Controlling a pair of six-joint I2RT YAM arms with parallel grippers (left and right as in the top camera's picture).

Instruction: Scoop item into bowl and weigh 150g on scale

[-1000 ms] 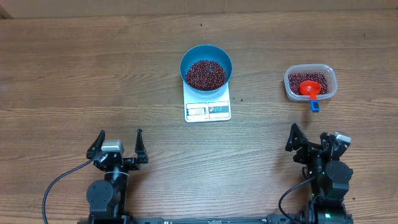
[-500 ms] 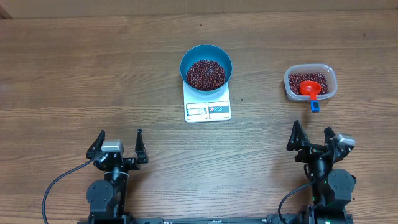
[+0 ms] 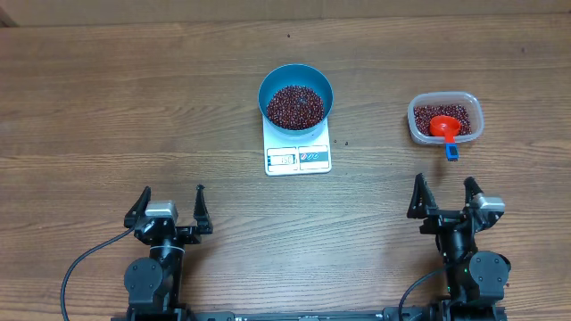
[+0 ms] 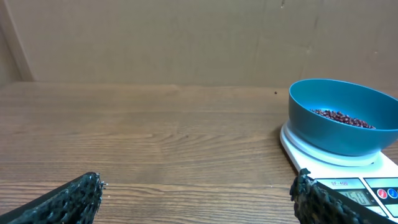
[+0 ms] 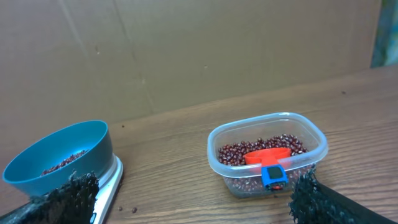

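**Bean-filled bowl on scale; both tools spread wide**

The wooden tabletop (image 3: 107, 98) carries everything. At its near edge the left tool (image 3: 171, 198) and the right tool (image 3: 443, 192) hang with fingers wide apart, holding nothing, well apart from the other things. Mid-table lies the white kitchen scale (image 3: 298, 158), display toward the arms, and the blue bowl (image 3: 295, 69) sits on it. To its right stands a clear plastic tub (image 3: 413, 116) with a red scoop (image 3: 442, 125) resting inside. Dark red-brown beans (image 3: 295, 105) heap in the bowl, and more lie in the tub.

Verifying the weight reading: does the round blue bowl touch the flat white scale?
Touching: left wrist view shows the blue bowl sitting on the white scale.
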